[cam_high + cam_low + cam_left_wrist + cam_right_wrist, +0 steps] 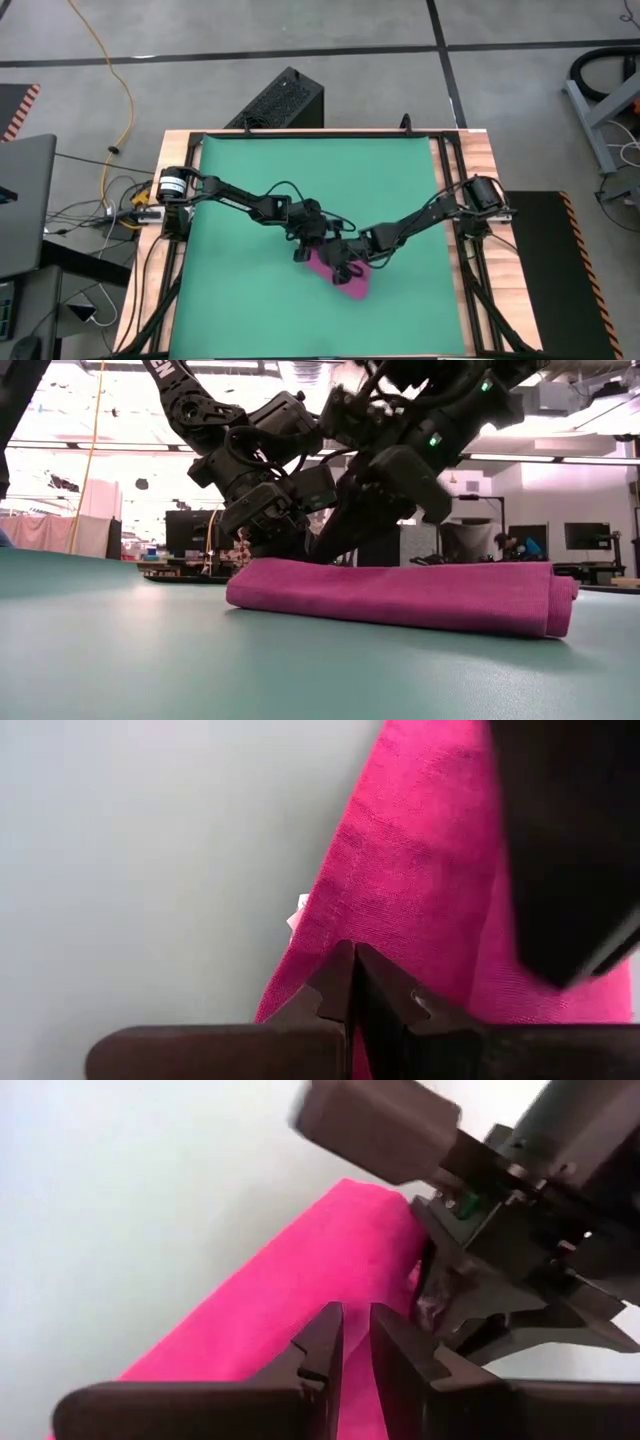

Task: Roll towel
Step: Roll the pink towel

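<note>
From above, we cannot see most of the towel (352,281), since both arms cross over it and cover its upper end. In the level view the fingertips of the left pincer (290,545) and the right pincer (345,550) drop behind the roll, so we cannot tell where they meet the cloth. In the left wrist view the white tag (299,910) shows only as a sliver at the cloth's edge, and the dark blurred block (560,850) is cut off by the frame.

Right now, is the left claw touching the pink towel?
Touching. In the left wrist view the left claw, shut, has its tips pressed into the towel at its edge, with no gap showing. The low view agrees: it comes down onto the roll.
</note>
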Motion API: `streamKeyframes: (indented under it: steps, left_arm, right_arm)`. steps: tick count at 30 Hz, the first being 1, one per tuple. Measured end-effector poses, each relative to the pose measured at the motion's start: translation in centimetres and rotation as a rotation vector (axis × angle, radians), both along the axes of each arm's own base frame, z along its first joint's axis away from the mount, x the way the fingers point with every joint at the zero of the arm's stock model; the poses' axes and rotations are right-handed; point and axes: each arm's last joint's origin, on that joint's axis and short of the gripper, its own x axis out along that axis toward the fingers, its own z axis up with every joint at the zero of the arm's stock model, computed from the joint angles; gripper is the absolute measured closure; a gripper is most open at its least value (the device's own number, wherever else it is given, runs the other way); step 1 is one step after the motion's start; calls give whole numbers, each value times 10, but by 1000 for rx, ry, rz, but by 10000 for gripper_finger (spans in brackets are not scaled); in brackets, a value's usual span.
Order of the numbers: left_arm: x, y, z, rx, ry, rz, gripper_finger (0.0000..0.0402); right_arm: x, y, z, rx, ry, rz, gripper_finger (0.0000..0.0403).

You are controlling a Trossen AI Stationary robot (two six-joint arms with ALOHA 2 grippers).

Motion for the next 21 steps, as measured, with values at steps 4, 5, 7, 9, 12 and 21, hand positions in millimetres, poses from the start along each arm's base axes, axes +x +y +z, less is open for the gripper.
streamKeyframes:
  steps: [4, 5, 7, 9, 12, 21]
  left_arm:
    - [-1, 0, -1, -7, 9, 2, 401]
    - [-1, 0, -1, -9, 16, 2, 402]
    - [-1, 0, -1, -10, 13, 2, 401]
    - [-2, 0, -2, -9, 18, 0, 402]
    - [-1, 0, -1, -10, 13, -3, 401]
    - [-6, -2, 5, -19, 12, -111, 401]
  right_arm:
    - [3, -3, -10, 7, 14, 5, 328]
    - [5, -4, -12, 10, 10, 0, 328]
    - [4, -2, -14, 7, 19, 1, 328]
    - [6, -2, -18, 6, 23, -1, 328]
    - [5, 0, -17, -5, 20, 11, 328]
    - [6, 3, -17, 0, 34, 120, 328]
